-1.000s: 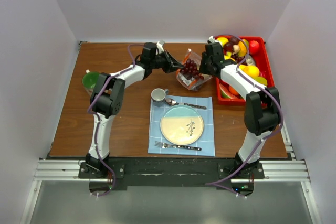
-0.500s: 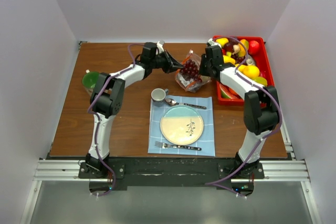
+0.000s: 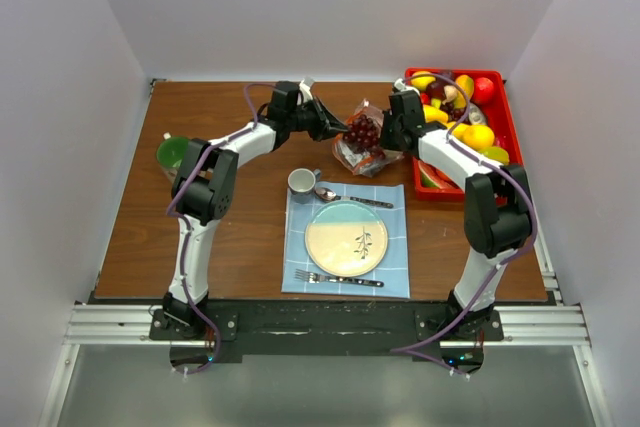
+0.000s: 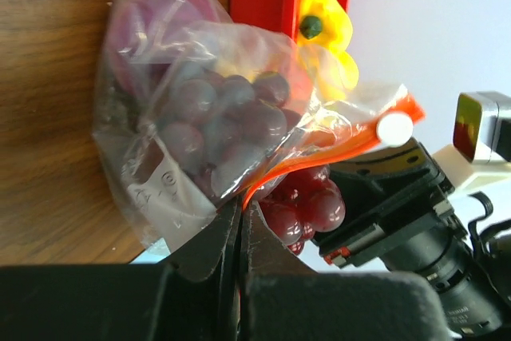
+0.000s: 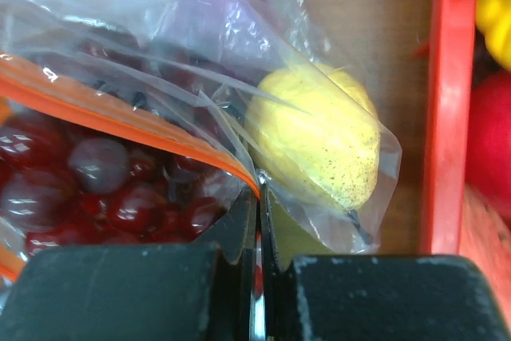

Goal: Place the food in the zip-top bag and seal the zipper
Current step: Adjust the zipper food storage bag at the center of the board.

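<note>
Two arms reach toward the far middle of the wooden table (image 3: 250, 217), one on each side of the zip-top bag (image 3: 352, 155). At the far left edge sits a green bowl (image 3: 172, 151), well apart from everything else. Nearer the arm bases, a blue checked placemat (image 3: 395, 247) carries a small cup (image 3: 302, 181), a spoon (image 3: 350, 198), a pale plate (image 3: 346, 238) and a fork (image 3: 338, 278). The left gripper (image 4: 239, 217) comes in from the bag's left side with its fingers pressed together on the clear plastic, just where the orange-red zipper (image 4: 319, 157) starts. The bag lies crumpled on the table just beside the tray, its zipper strip lifted between the two grippers. Inside it are a bunch of purple grapes (image 4: 223, 117) and a yellow speckled fruit (image 5: 319, 137); more dark red grapes (image 5: 96, 181) show at the mouth, on the near side of the strip. The right gripper (image 5: 257, 197) is clamped on the bag's right end, pinching the plastic at the tip of the zipper. At the far right stands the red tray (image 3: 507, 142), heaped with yellow, orange, red and green toy fruits and vegetables (image 3: 470, 132), a yellow pepper (image 4: 323, 25) among them
</note>
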Robot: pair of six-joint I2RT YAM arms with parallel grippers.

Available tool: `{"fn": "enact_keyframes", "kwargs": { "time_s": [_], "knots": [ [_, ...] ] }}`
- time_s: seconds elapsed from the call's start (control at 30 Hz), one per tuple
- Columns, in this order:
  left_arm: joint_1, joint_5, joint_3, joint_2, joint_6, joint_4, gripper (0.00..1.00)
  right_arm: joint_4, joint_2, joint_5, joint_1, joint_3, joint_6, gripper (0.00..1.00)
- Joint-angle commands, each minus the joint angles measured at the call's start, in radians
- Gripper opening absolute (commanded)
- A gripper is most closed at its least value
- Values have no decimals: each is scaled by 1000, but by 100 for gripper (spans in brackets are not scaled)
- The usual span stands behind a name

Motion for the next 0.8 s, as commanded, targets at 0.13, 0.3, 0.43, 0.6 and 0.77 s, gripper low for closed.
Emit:
{"fn": "enact_keyframes", "kwargs": {
  "time_s": [0.13,0.3,0.43,0.6,0.77],
  "knots": [
    [1,-48,34,-60,108,-79,0,-242,-120,39,14,45,-13,0],
    [-11,-66,52,-66,165,-168,0,-340,-144,15,47,174,-19,0],
    [-15,-94,83,-106,209,-246,0,-385,-141,30,58,267,-21,0],
    [-14,-132,181,-149,239,-363,0,-436,-111,44,61,352,-22,0],
    [-14,-166,316,-152,259,-456,0,-465,-106,65,69,405,-27,0]
  ]
}}
